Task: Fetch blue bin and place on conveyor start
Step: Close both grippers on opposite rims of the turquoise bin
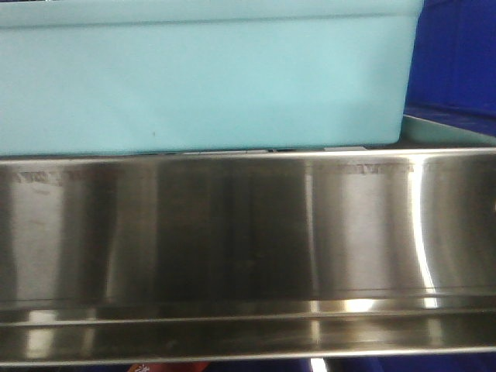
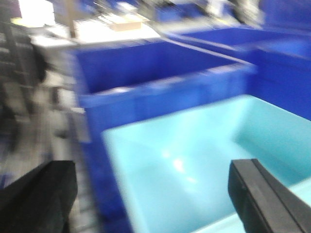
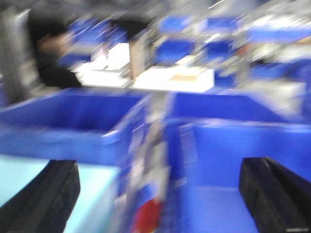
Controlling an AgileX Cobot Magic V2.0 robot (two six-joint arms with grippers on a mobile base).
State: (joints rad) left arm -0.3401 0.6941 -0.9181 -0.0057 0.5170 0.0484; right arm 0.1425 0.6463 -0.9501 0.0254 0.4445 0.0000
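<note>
Left gripper [image 2: 150, 204]: jaws spread wide, nothing between them but air. One black finger [image 2: 265, 196] hangs over the open inside of the blue bin [image 2: 194, 160]; the other finger sits outside the bin's wall on the far side of that rim. No contact with the bin is visible.

Right gripper [image 3: 160, 199]: jaws likewise spread and holding nothing. One finger overlaps a corner of the blue bin [image 3: 99, 194]; the other hangs over a dark blue bin [image 3: 228, 145] beside it. This view is heavily blurred.

Blue bin [image 1: 201, 77]: pale turquoise, smooth plain walls, rounded corner, thick rim, inside empty. It rests on a shelf, directly above and behind the steel shelf rail [image 1: 248, 232]. Dark blue bins [image 2: 146, 82] stand just beside and behind the blue bin, close against its walls.
</note>
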